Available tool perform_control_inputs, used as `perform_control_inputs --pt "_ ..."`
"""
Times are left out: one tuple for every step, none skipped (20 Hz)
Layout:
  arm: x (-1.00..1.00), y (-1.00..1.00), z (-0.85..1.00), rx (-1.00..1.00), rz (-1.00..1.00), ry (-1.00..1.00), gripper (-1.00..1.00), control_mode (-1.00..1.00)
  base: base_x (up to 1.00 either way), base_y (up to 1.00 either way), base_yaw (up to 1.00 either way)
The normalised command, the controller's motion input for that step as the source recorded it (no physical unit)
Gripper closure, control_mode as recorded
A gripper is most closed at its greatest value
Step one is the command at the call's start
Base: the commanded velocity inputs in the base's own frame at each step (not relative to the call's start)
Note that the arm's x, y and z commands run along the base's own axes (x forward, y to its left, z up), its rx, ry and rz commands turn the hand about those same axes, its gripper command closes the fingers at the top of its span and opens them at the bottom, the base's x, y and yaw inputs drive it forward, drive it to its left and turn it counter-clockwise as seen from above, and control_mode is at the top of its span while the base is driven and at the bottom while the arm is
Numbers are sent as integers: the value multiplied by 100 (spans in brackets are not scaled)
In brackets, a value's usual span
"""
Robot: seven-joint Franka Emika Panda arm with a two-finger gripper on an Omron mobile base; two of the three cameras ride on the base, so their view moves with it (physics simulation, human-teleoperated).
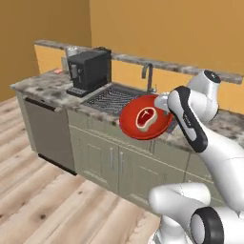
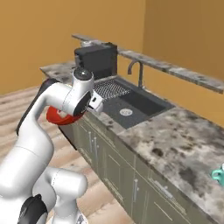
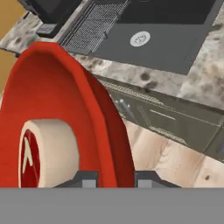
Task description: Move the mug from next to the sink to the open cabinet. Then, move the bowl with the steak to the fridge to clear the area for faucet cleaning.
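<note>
Hand (image 3: 114, 179) grips the rim of the red bowl (image 1: 145, 117), fingers either side of its wall, holding it tilted in the air in front of the table (image 2: 175, 135) edge, beside the sink (image 2: 131, 105). Steak (image 1: 146, 118) lies inside the bowl. Faucet (image 1: 148, 76) stands behind the sink

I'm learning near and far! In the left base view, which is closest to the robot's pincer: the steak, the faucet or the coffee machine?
1. Steak, in the red bowl at the pincer.
2. Faucet, behind the sink.
3. Coffee machine, farthest, on the counter's left.
</note>
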Motion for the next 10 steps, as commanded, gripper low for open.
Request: perform_control_inputs --pt "0 0 0 0 0 0 100 100 0 55 81" --pt "0 0 0 0 0 0 100 100 0 56 78" --pt "0 0 0 0 0 0 100 100 0 54 77" --pt "0 0 0 0 0 0 100 100 0 49 76" --pt "0 0 0 0 0 0 100 100 0 49 74" --pt "0 0 0 0 0 0 100 100 8 45 68" --pt "0 0 0 0 0 0 100 100 17 38 69" --pt "0 0 0 0 0 0 100 100 26 21 68" --pt "0 0 0 0 0 0 100 100 39 16 68" --pt "0 0 0 0 0 0 100 100 46 16 69"
